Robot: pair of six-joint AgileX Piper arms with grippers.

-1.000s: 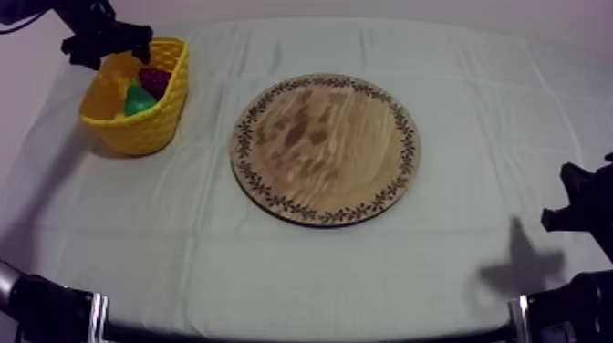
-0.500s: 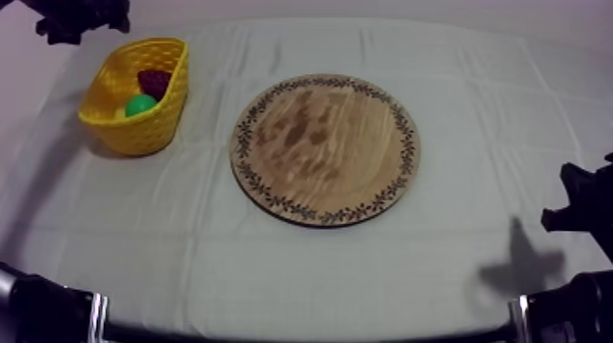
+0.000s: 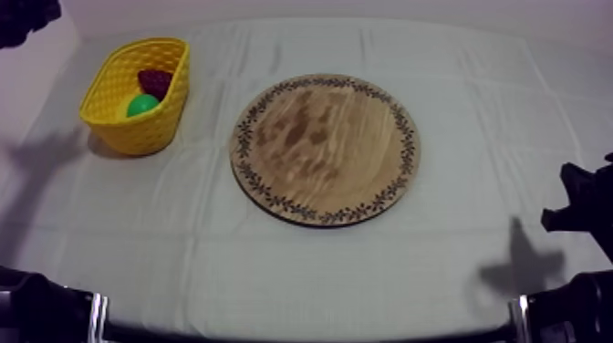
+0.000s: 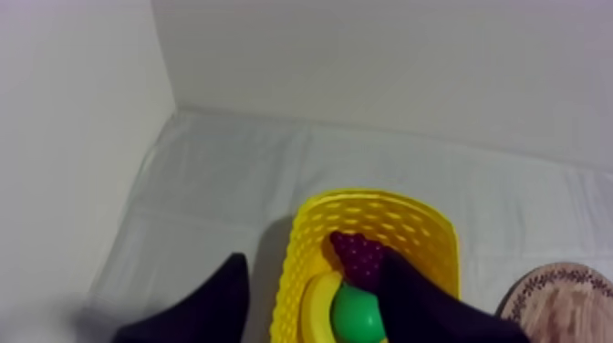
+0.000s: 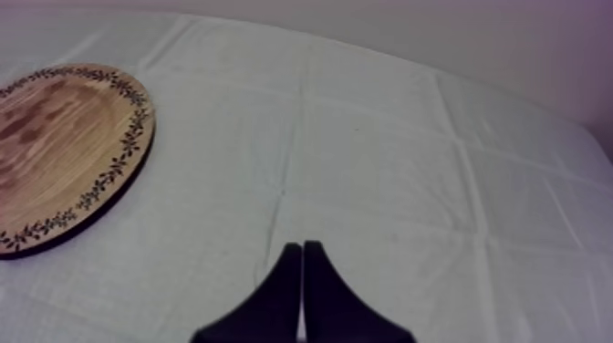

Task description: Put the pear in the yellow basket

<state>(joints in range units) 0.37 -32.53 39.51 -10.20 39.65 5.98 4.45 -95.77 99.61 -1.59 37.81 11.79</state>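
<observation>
The green pear [image 3: 141, 105] lies inside the yellow basket [image 3: 169, 114] at the table's far left, beside a dark purple bunch of grapes [image 3: 155, 82]. In the left wrist view the pear [image 4: 356, 315] rests between the grapes [image 4: 358, 255] and a banana [image 4: 315, 310] in the basket [image 4: 383, 214]. My left gripper [image 4: 310, 274] hangs open high at the table's far left corner, holding nothing. The left arm [image 3: 23, 16] sits at the far left corner. The round wooden board [image 3: 324, 149] is bare. Low at the right, my right gripper [image 5: 302, 248] is shut on nothing over the cloth.
The board's patterned rim [image 5: 119, 155] lies left of my right gripper, with bare cloth between them. A wall runs behind the basket along the table's far edge. The right arm [image 3: 579, 205] rests at the table's right side.
My left arm has drawn back from over the basket, up and to the far left corner. The pear stays in the basket. The right arm has not moved.
</observation>
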